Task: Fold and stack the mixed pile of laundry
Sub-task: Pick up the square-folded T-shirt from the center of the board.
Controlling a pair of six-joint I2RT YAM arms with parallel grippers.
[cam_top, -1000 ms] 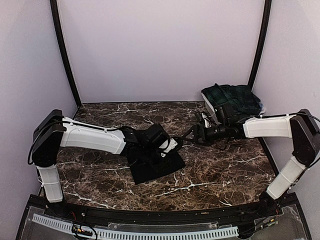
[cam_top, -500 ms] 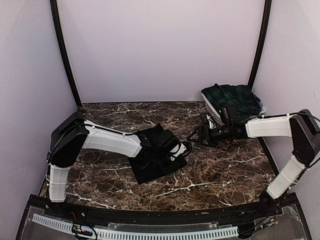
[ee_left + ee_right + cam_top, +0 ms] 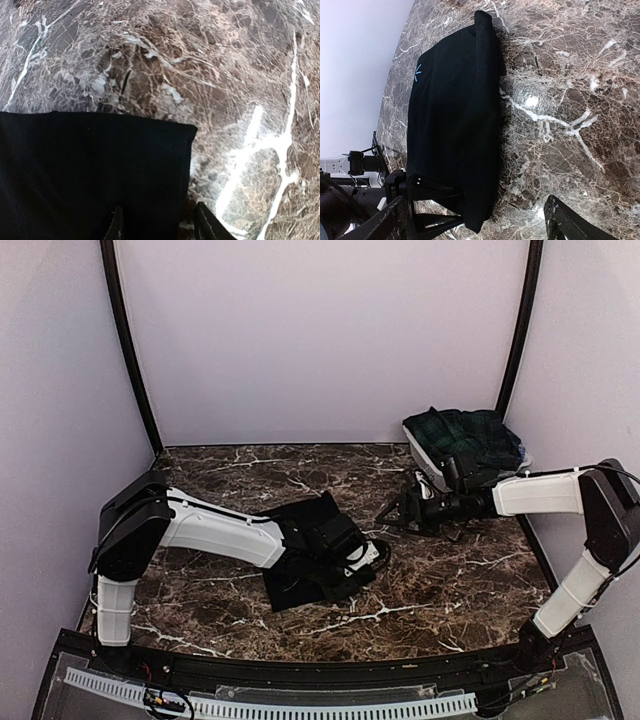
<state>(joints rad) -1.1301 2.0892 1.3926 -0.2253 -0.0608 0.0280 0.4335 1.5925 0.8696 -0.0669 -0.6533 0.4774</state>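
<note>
Slid rightward since a second ago, left gripper point(image 3: 368, 558) now at the right edge of the black cloth point(image 3: 300, 570). Lies flat on the surface point(image 3: 450, 580), squarish, directly under that gripper; half spread, straddling the edge, pinching nothing seen. Near on the far-right side, right gripper point(image 3: 392, 512) spread wide, empty. Well apart: tartan skirt point(image 3: 465, 430) heaped on white basket point(image 3: 418, 458). No obstruction between.

Black cloth point(image 3: 455, 115) looked matt and soft, the marbled tabletop point(image 3: 560, 75) was polished and shiny, tartan skirt point(image 3: 468, 432) looked woven.
</note>
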